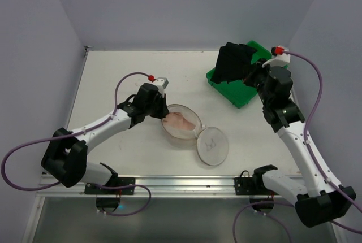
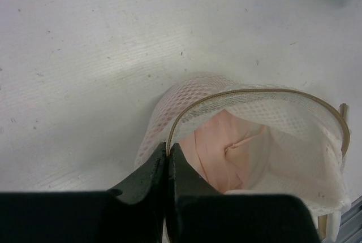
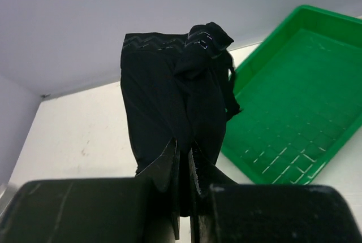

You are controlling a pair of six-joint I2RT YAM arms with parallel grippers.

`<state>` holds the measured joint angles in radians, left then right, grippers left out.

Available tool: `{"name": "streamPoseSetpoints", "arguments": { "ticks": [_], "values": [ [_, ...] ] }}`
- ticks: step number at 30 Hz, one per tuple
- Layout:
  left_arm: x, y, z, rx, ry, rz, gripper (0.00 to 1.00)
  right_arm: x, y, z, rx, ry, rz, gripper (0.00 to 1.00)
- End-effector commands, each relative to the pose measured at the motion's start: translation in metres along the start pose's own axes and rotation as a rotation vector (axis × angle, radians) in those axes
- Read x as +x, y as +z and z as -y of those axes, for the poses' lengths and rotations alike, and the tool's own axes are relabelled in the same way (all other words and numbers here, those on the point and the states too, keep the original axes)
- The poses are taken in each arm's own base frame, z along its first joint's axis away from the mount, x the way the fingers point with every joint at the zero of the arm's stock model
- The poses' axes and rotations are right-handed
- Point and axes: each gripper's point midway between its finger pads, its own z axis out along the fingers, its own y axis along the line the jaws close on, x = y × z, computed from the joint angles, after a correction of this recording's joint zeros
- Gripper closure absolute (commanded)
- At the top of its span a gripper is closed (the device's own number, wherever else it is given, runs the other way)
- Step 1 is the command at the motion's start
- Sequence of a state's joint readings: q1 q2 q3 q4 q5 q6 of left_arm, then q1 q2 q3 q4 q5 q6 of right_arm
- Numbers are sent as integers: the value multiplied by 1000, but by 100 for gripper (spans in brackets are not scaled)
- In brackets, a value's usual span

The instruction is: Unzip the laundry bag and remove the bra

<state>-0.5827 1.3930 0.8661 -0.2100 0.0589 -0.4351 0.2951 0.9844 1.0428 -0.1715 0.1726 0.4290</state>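
Laundry bag [image 2: 294, 124] gapes open; pink fabric [image 2: 218, 152] inside.

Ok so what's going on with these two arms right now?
The left end effector pinches the zipper rim of the laundry bag, which lies unzipped, its round lid flipped open. The right end effector holds a black garment, apparently the bra, lifted beside the green tray. A pale pink garment lies inside the bag.
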Motion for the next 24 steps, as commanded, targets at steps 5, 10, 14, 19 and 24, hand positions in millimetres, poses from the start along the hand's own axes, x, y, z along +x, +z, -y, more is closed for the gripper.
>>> {"name": "streamPoseSetpoints", "arguments": {
  "ticks": [5, 10, 14, 19, 24],
  "values": [
    [-8, -8, 1, 15, -5, 39, 94, -44, 48, 68, 176, 195, 108, 100],
    [-9, -8, 4, 30, -6, 40, 94, -48, 95, 114, 222, 277, 123, 100],
    [-9, -7, 3, 31, -6, 40, 94, -40, 124, 140, 278, 338, 125, 100],
    [-9, -7, 3, 35, -9, 38, 94, -20, 159, 176, 389, 387, 131, 100],
    [-9, -6, 3, 38, -12, 34, 95, -7, 188, 189, 356, 435, 147, 100]
  ]
}}
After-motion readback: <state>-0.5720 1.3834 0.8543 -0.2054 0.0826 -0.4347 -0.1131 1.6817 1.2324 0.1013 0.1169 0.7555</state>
